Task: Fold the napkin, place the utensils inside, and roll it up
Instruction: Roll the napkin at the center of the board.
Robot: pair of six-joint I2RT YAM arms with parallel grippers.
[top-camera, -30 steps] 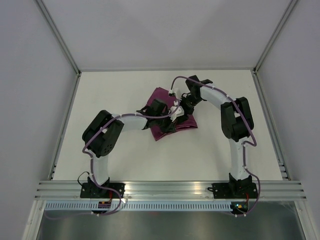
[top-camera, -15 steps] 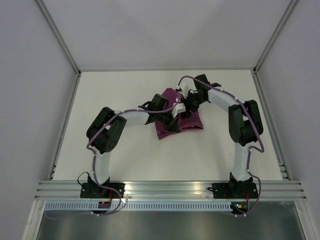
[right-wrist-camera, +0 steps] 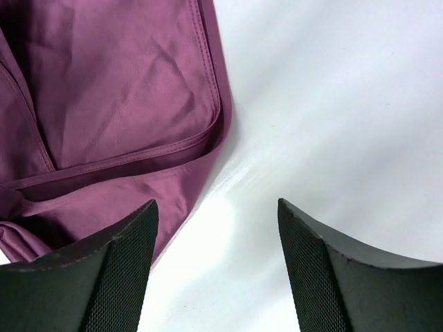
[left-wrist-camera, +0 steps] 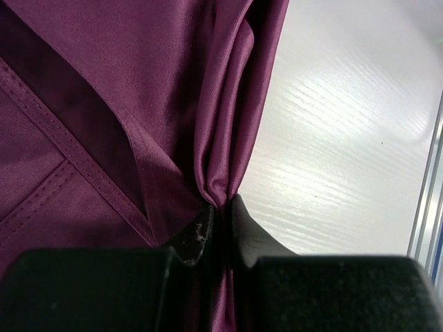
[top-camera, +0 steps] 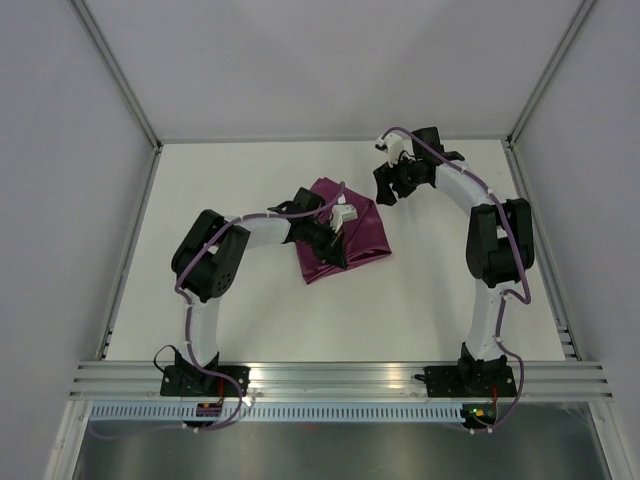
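Observation:
The plum-purple napkin (top-camera: 345,235) lies crumpled and folded over near the table's middle. My left gripper (top-camera: 335,245) is shut on a bunched fold of it; the left wrist view shows the cloth (left-wrist-camera: 138,83) pinched between the two black fingers (left-wrist-camera: 252,232). My right gripper (top-camera: 385,192) is open and empty, just right of the napkin's far right corner. The right wrist view shows its fingers (right-wrist-camera: 121,256) spread over bare table, with the napkin's hemmed edge (right-wrist-camera: 118,97) at the left. No utensils show in any view.
The white table (top-camera: 250,310) is walled by grey panels left, right and back. An aluminium rail (top-camera: 340,378) runs along the near edge, where both arm bases are bolted.
My right gripper lifted away from the napkin and pulled back to the far right. My left gripper, still holding the cloth, dragged the napkin a little to the left.

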